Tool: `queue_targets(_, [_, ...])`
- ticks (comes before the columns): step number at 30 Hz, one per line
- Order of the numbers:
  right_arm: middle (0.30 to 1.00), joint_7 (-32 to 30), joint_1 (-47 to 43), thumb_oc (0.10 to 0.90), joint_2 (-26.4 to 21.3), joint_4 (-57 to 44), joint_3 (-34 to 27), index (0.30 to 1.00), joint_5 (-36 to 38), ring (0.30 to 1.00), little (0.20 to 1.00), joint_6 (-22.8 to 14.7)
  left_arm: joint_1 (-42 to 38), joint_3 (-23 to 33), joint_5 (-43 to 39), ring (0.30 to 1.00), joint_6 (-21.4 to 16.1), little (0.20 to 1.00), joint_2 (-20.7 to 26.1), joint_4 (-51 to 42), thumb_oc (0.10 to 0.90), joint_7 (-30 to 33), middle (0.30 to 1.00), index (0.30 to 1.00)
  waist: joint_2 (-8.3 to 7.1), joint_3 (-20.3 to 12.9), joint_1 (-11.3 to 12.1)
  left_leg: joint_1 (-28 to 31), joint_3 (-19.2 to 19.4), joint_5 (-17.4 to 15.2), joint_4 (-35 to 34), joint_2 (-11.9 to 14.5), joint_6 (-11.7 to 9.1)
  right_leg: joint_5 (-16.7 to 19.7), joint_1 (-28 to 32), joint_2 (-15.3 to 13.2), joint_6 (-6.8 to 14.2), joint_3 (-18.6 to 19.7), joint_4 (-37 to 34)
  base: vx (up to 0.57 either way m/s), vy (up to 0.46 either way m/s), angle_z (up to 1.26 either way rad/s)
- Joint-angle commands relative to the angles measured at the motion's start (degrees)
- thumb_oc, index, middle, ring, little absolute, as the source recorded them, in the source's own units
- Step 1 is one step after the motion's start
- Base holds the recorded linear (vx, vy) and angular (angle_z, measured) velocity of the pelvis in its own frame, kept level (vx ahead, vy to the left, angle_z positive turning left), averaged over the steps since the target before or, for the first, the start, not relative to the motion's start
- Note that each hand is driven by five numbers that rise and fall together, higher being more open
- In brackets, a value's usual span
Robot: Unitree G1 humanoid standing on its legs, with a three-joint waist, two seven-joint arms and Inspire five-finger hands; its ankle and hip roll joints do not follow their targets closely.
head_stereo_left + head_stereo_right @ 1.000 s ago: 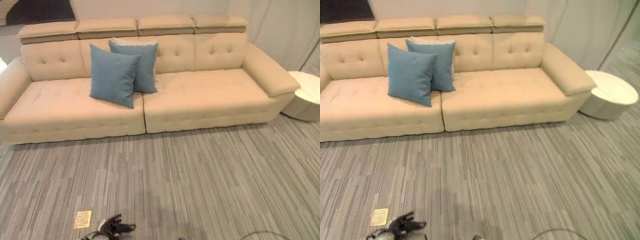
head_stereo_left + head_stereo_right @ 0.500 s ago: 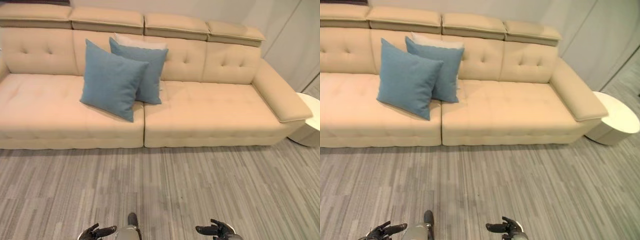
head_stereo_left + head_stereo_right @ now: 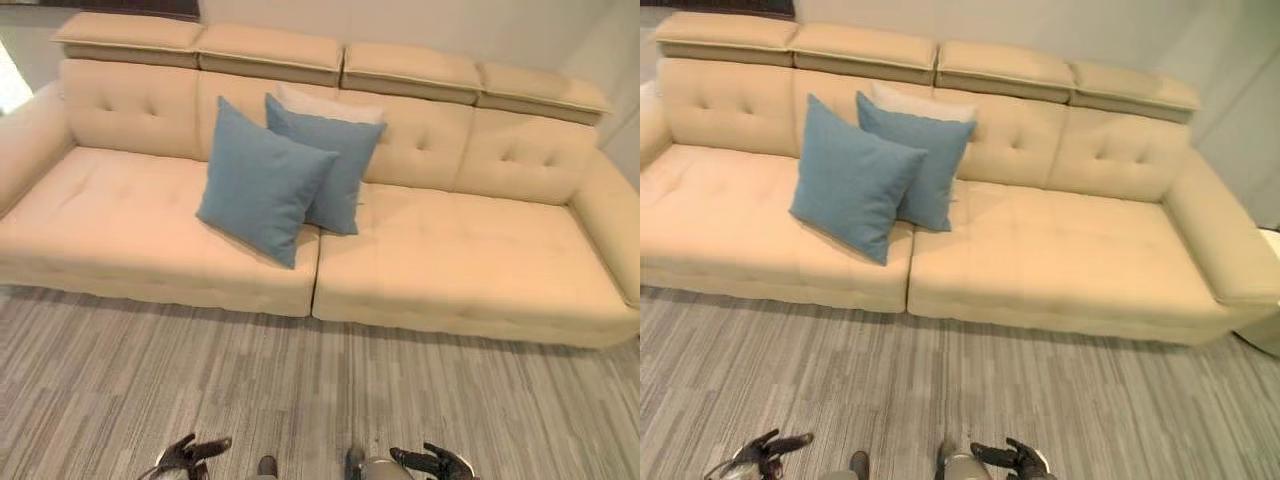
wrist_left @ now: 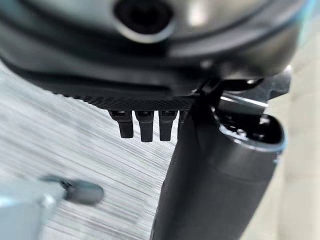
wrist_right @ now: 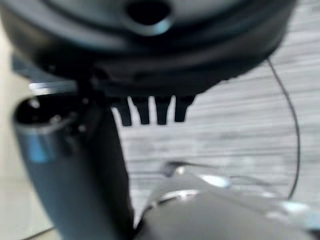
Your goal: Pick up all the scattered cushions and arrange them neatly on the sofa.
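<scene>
1. Closest in, my left hand at 7 o'clock and my right hand at 5 o'clock hang over the grey carpet, fingers loose and straight, holding nothing.
2. No writing I can read anywhere.
3. Up at 12, well apart from both hands: two blue cushions — the front blue cushion leaning on the back blue cushion, a cream cushion peeking behind, all on the beige sofa.

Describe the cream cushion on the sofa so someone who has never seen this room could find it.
Start at the long beige sofa and find the two blue cushions near its middle. The cream cushion leans on the backrest behind the rear blue cushion, just its top edge showing. It is the pale one, the others being blue.
</scene>
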Motion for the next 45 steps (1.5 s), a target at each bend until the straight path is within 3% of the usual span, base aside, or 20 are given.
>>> queue_targets(1, [0.9, -1.07, 2.36, 0.8, -3.45, 2.27, 0.85, 0.9, -2.86, 0.9, 0.9, 1.38, 2.65, 1.3, 0.67, 0.9, -0.37, 0.9, 2.27, 2.72, 0.8, 0.95, 0.9, 0.9, 1.11, -0.53, -1.06, 11.03, 1.06, -10.3, 2.72, -5.04, -0.84, 7.68, -2.23, -0.68, -0.07, -0.45, -6.04, 0.61, -0.114, 1.18])
queue_targets(5, [0.9, -0.76, 2.99, 0.8, -4.16, 2.93, 0.74, 0.9, -3.91, 0.9, 0.9, 1.66, 4.21, 2.47, 1.27, 0.9, -0.15, 0.9, 2.38, 3.7, 0.8, 0.58, 0.9, 0.9, 1.24, -1.94, -1.22, 12.95, -0.42, -11.46, 3.62, -4.5, -1.36, 8.46, -0.93, -0.44, -0.66, -0.55, -3.48, 0.36, -0.104, 0.64])
queue_targets(6, [0.9, -0.35, 2.56, 0.8, -5.08, 3.35, 1.73, 0.9, -5.22, 0.9, 0.9, 1.7, 6.46, 3.59, 1.61, 0.9, 0.54, 0.9, 2.04, 4.88, 0.8, -0.07, 0.9, 0.9, 1.54, -3.05, -1.11, 9.83, 0.93, -5.96, 16.77, -1.16, -5.04, 6.09, 1.75, 0.84, -3.1, -1.47, -0.4, 0.43, -0.169, 0.67])
queue_targets(7, [0.9, -0.35, 2.56, 0.8, -5.09, 3.36, 1.74, 0.9, -5.22, 0.9, 0.9, 1.7, 6.47, 3.6, 1.61, 0.9, 0.54, 0.9, 2.03, 4.87, 0.8, -0.08, 0.9, 0.9, 1.7, -3.09, -1.17, 9.47, 0.86, -6.31, 17.39, -0.98, -5.1, 6.03, 1.65, 0.99, -3.16, -1.57, -0.3, 0.51, -0.243, 0.89])
queue_targets(8, [0.9, -0.42, 1.49, 0.8, -5.49, 3.24, 2.33, 0.9, -5.31, 0.9, 0.9, 1.61, 6.53, 4.0, 0.98, 0.9, 0.73, 0.9, 2.1, 4.74, 0.8, 0.09, 0.9, 0.9, 1.32, -2.41, -0.41, 4.58, 2.07, -2.18, 27.16, 0.45, -6.23, 4.51, 3.86, 1.57, -4.9, -2.18, 0.07, 0.15, -0.161, 0.51])
queue_targets(11, [0.9, -1.53, -0.64, 0.8, -6.45, 3.38, 2.94, 0.9, -4.39, 0.9, 0.9, 1.82, 4.12, 3.09, -0.67, 0.9, 0.61, 0.9, 2.48, 3.35, 0.8, 1.66, 0.9, 0.9, -0.72, 0.11, 1.65, -6.07, 8.0, 0.11, 39.8, 3.82, -4.83, 1.13, 8.33, 2.41, -8.11, -4.64, -0.35, 0.25, -0.256, 0.03])
queue_targets(12, [0.9, -0.46, -8.47, 0.8, -12.32, 7.33, 2.56, 0.9, -3.34, 0.9, 0.9, 5.01, 1.76, 0.72, 0.48, 0.9, 0.88, 0.9, 4.32, 2.97, 0.8, 1.89, 0.9, 0.9, -1.38, -0.17, 4.18, -10.75, 11.15, -1.03, 36.27, 5.66, -4.05, -1.16, 12.19, 3.37, -8.28, -7.14, -1.45, 0.32, -0.191, 0.13])
queue_targets(13, [0.9, -0.39, -8.7, 0.8, -12.37, 7.48, 2.54, 0.9, -3.33, 0.9, 0.9, 4.98, 1.58, 0.75, 0.48, 0.9, 0.87, 0.9, 4.3, 3.03, 0.8, 1.89, 0.9, 0.9, -1.5, -0.1, 4.08, -10.78, 11.15, -0.8, 36.03, 5.44, -3.99, -1.07, 12.14, 3.19, -8.26, -7.22, -1.51, 0.33, -0.109, 0.31])
queue_targets(16, [0.9, 0.31, 3.99, 0.8, -9.57, 3.82, 1.73, 0.9, -3.3, 0.9, 0.9, 0.49, 2.76, 3.2, -0.85, 0.9, -0.44, 0.9, 4.6, 0.29, 0.8, 1.52, 0.9, 0.9, -1.88, 1.03, 2.92, -12.64, 14.34, -0.73, 25.84, 7.31, -3.42, -3.04, 12.75, 3.99, -7.75, -6.63, -1.23, 0.19, 0.071, 0.61])
queue_targets(19, [0.9, -0.58, 4.57, 0.8, -8.81, 3.35, 2.35, 0.9, -6.05, 0.9, 0.9, 0.15, 2.29, 4.11, -2.94, 0.9, -1.27, 0.9, 3.82, -1.07, 0.8, 2.64, 0.9, 0.9, -0.68, 3.07, 2.83, -14.93, 13.9, 5.9, 14.56, 12.01, -5.33, -5.97, 14.96, 4.85, -7.07, -5.46, 0.02, 0.3, 0.252, 0.01])
queue_targets(22, [0.9, -1.19, 4.2, 0.8, -8.57, 3.42, 2.58, 0.9, -7.61, 0.9, 0.9, 0.3, 2.48, 3.99, -4.79, 0.9, -1.53, 0.9, 3.73, 0.18, 0.8, 3.33, 0.9, 0.9, -0.2, 3.66, 4.58, -16.23, 9.18, 12.6, 3.71, 17.17, -8.23, -9.75, 18.82, 4.93, -5.17, -3.54, 1.39, 0.54, 0.383, -0.46])
queue_targets(26, [0.9, -1.12, 5.58, 0.8, -8.72, 3.11, 1.52, 0.9, -8.73, 0.9, 0.9, 0.16, 3.15, 4.34, -2.9, 0.9, -1.35, 0.9, 4.12, 1.02, 0.8, 3.63, 0.9, 0.9, -1.02, 1.61, 4.58, -16.72, 12.83, 14.28, 4.68, 19.45, -9.65, -10.45, 22.23, 2.55, -2.49, -2.95, 1.11, 0.51, 0.388, -0.38])
queue_targets(29, [0.9, -0.72, 6.21, 0.8, -8.82, 2.4, 0.95, 0.9, -8.8, 0.9, 0.9, 0.05, 2.99, 3.9, -1.9, 0.9, -1.22, 0.9, 4.75, 1.31, 0.8, 3.65, 0.9, 0.9, -2.04, 0.13, 4.4, -17.65, 14.07, 12.49, 7.82, 17.25, -9.02, -7.48, 21.69, -0.53, -0.59, -1.92, 2.65, 0.37, 0.359, -0.17])
queue_targets(30, [0.9, -0.86, 6.38, 0.8, -8.4, 0.65, 0.77, 0.9, -8.34, 0.9, 0.9, -0.24, 2.44, 3.69, -1.35, 0.9, -1.11, 0.9, 5.06, 1.63, 0.8, 3.98, 0.9, 0.9, -2.94, -0.02, 3.76, -16.8, 15.97, 9.06, 9.84, 14.95, -6.87, -1.6, 19.32, -4.08, 0.13, -1.08, 8.5, 0.19, 0.271, 0.14])
queue_targets(31, [0.9, -0.86, 6.37, 0.8, -8.41, 0.65, 0.75, 0.9, -8.34, 0.9, 0.9, -0.23, 2.42, 3.68, -1.35, 0.9, -1.11, 0.9, 5.05, 1.63, 0.8, 3.98, 0.9, 0.9, -2.89, -0.19, 3.9, -16.88, 16.13, 9.14, 9.71, 15.02, -6.82, -1.42, 19.09, -4.04, 0.14, -0.92, 8.39, 0.28, 0.396, -0.03])
queue_targets(33, [0.9, -0.94, 6.81, 0.8, -7.66, -1.91, 0.72, 0.9, -6.69, 0.9, 0.9, -0.79, 1.72, 3.37, -1.51, 0.9, -0.94, 0.9, 5.88, 0.51, 0.8, 4.05, 0.9, 0.9, -3.05, 0.05, 2.94, -14.57, 18.8, 5.65, 10.9, 12.74, -4.07, 4.81, 15.4, -6.53, -0.8, -0.44, 16.95, 0.27, 0.357, -0.39])
queue_targets(35, [0.9, -1.07, 7.75, 0.8, -7.19, -6.73, 0.75, 0.9, -4.57, 0.9, 0.9, -1.73, 0.86, 2.81, -2.09, 0.9, -1.26, 0.9, 6.38, -2.35, 0.8, 3.97, 0.9, 0.9, -1.62, 1.26, -0.45, -7.94, 19.46, 1.9, 8.55, 8.11, -1.47, 6.58, 6.89, -4.72, -2.14, 2.28, 24.13, 0.46, 0.486, -0.17])
queue_targets(40, [0.9, -1.13, 9.2, 0.8, -7.08, -13.19, 0.54, 0.9, -1.9, 0.9, 0.9, -3.16, -0.8, 0.96, -0.79, 0.9, -1.86, 0.9, 6.82, -5.02, 0.8, 3.4, 0.9, 0.9, -1.29, 3.55, -5.87, 0.56, 18.34, -3.16, 5.78, 1.69, -0.54, 3.09, -0.41, 0.58, -2.31, 0.92, 14.2, 0.46, 0.295, 0.12])
queue_targets(43, [0.9, -0.96, 10.41, 0.8, -7.45, -16.39, 0.86, 0.9, -3.16, 0.9, 0.9, -3.52, -1.94, 1.14, 0.32, 0.9, -1.52, 0.9, 6.91, -4.77, 0.8, 3.02, 0.9, 0.9, -1.56, 2.88, -7.41, 6.77, 18.35, -7.45, 3.95, -1.11, -0.67, 4.27, -3.72, 0.62, -0.94, -7.66, 5.94, 0.51, 0.155, 0.37])
queue_targets(45, [0.9, -0.94, 10.34, 0.8, -7.69, -17.24, 0.98, 0.9, -3.8, 0.9, 0.9, -3.41, -2.44, 1.27, 0.89, 0.9, -1.29, 0.9, 6.78, -4.3, 0.8, 2.81, 0.9, 0.9, -1.49, 2.55, -8.07, 7.98, 18.51, -7.54, 3.46, -1.35, -0.95, 5.1, -3.25, 0.21, -1.29, -13.05, 3.0, 0.32, 0.058, 0.19])
